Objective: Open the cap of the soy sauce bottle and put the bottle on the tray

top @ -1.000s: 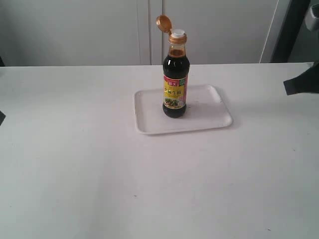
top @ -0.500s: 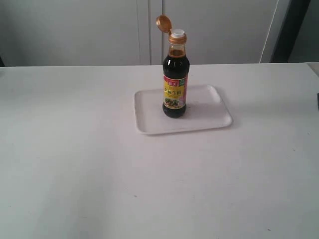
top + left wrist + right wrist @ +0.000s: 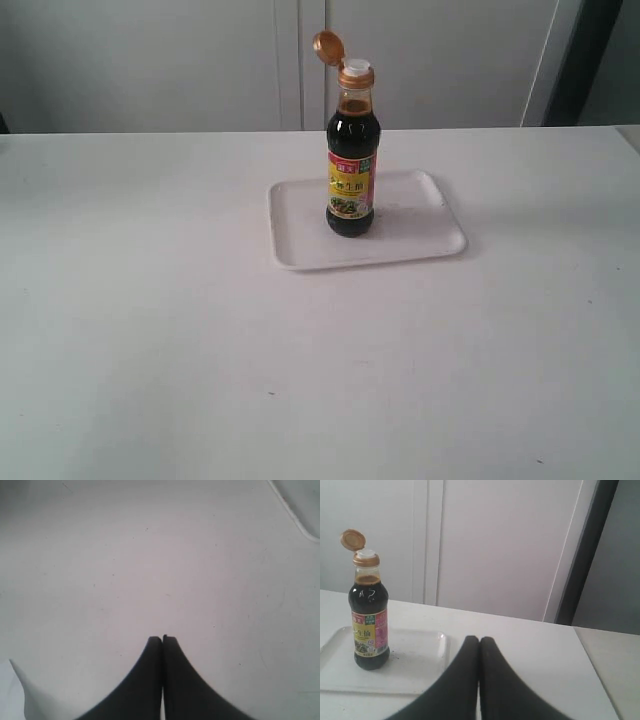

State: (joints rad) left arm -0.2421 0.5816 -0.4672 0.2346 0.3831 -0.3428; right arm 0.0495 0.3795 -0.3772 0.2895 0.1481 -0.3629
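Observation:
The soy sauce bottle (image 3: 351,170) stands upright in the middle of the white tray (image 3: 420,235). Its golden-orange cap (image 3: 327,46) is flipped open and back, and the white spout (image 3: 357,67) is bare. Neither arm shows in the exterior view. From the right wrist view I see the bottle (image 3: 369,625) on the tray (image 3: 415,667), well apart from my right gripper (image 3: 479,640), whose black fingers are pressed together on nothing. My left gripper (image 3: 162,639) is shut too, hanging over bare white table, with a corner of the tray's rim (image 3: 295,522) at the picture's edge.
The white table (image 3: 150,330) spreads all round the tray. Pale cabinet doors (image 3: 430,60) stand behind it, with a dark vertical strip (image 3: 580,60) at the back right.
A dark part of the right arm at the right edge of the exterior view one second ago has drawn out of that view. Bottle, cap and tray have not moved.

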